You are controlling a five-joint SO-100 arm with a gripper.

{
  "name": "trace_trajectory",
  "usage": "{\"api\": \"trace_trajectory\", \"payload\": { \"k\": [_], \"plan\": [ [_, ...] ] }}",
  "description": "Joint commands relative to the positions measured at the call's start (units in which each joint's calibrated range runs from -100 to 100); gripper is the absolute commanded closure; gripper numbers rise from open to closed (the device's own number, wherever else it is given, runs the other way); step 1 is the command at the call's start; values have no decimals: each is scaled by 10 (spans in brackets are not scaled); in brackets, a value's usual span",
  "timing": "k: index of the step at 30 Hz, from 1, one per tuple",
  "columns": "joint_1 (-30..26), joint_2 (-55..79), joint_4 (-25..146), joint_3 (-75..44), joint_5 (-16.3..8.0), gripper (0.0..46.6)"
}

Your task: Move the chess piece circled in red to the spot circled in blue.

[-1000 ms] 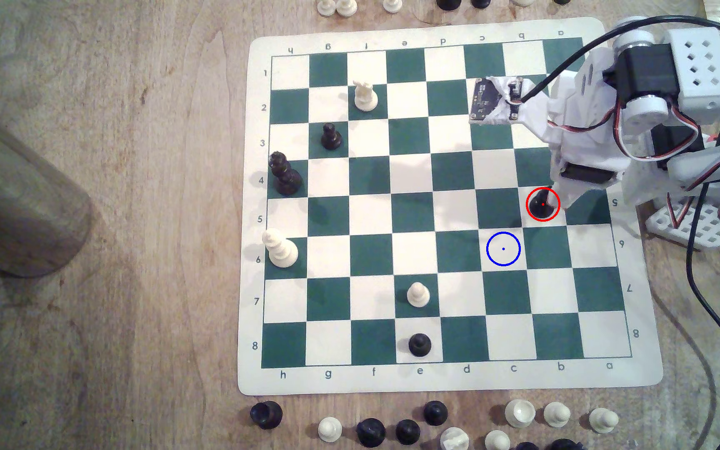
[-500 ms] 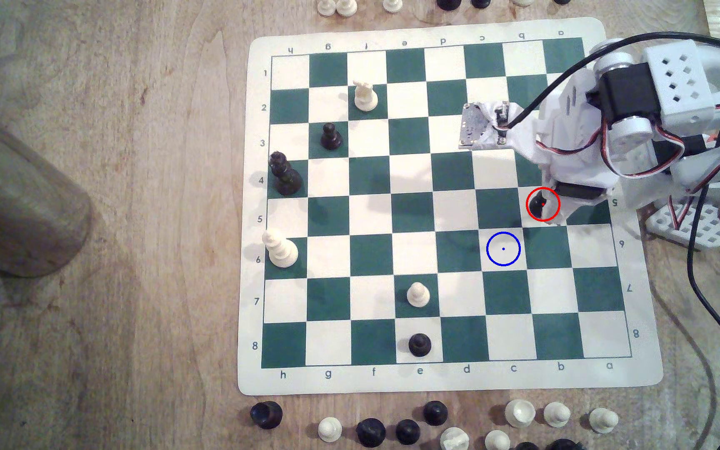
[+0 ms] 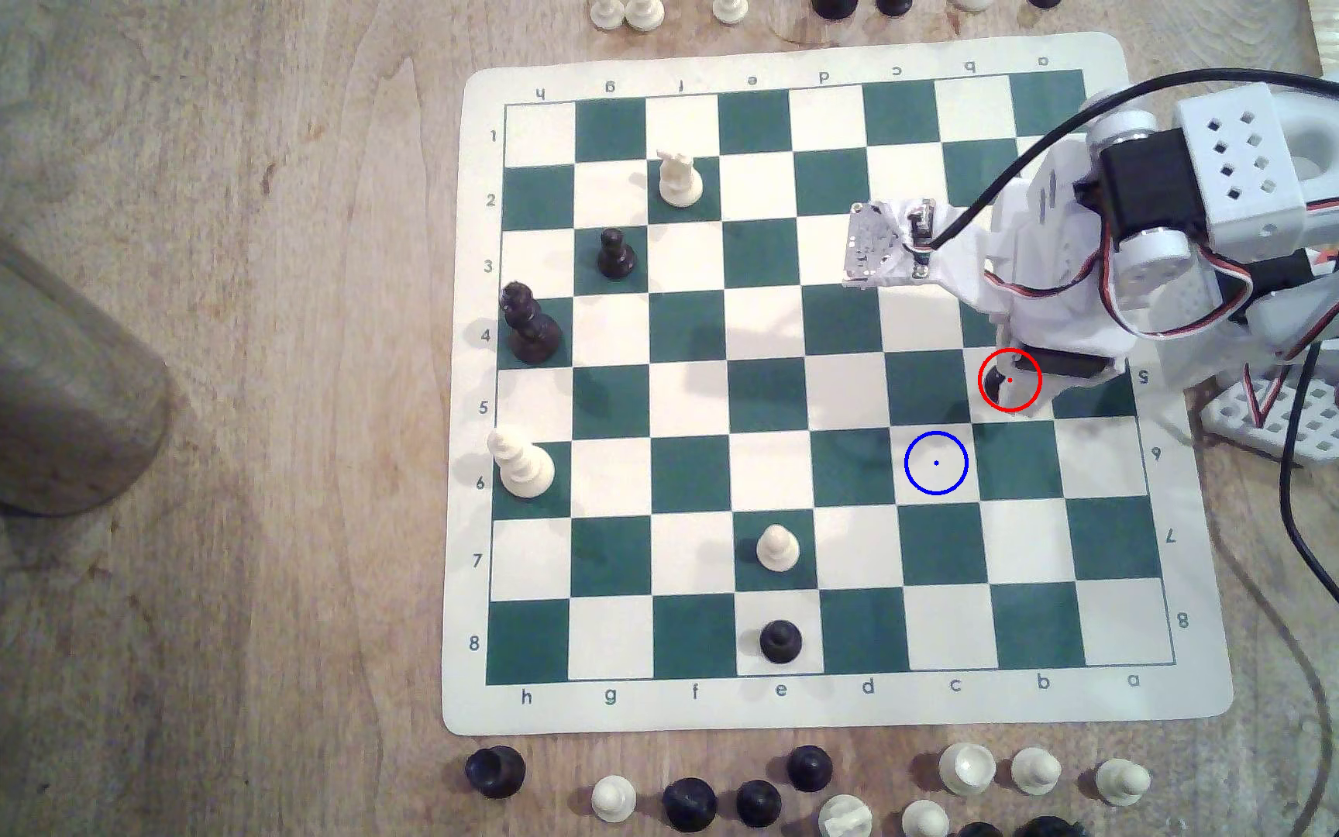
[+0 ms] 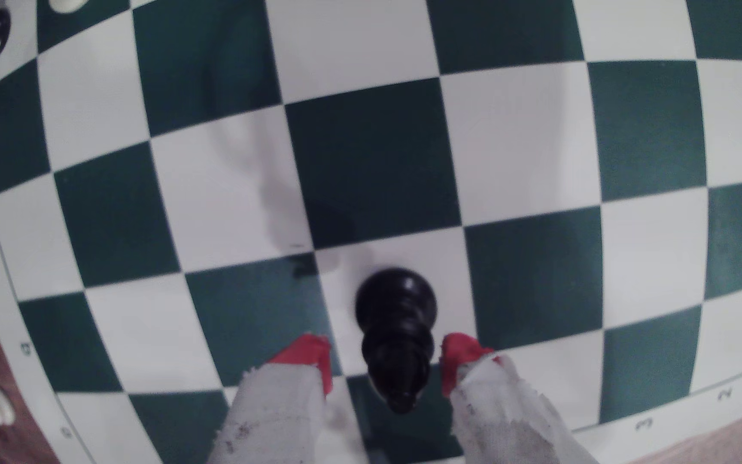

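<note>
1. One chess piece [image 4: 396,330] stands upright on the red-ringed cream square, between the red-tipped fingers [image 4: 311,357] of the end effector [image 4: 387,361], which are apart and not touching it.
2. Advice: descend slightly, centre, close on the piece's narrow middle, then lift straight.
3. The spot [image 3: 936,463] lies diagonally adjacent to the piece, unoccupied.
4. In the exterior view the arm covers most of the piece; contact height cannot be judged.
</note>
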Motion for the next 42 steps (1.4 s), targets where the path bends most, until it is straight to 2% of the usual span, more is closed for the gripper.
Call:
{"api": "trace_trajectory", "payload": {
  "k": [1,11,13,15,18,24,29,31,36,42],
  "plan": [
    [-7,7,-7,-2,-1,345],
    [-14,13,-10,1,-1,361],
    [-14,13,-10,2,-1,371],
    [-17,13,-9,2,-1,413],
    [-18,14,-8,3,0,444],
    [-24,8,-2,0,0,457],
    [-20,11,71,-92,1,460],
    [-27,12,87,-127,-1,460],
    [-91,34,89,-183,-26,461],
    [-106,103,40,-229,-37,461]
  ]
}}
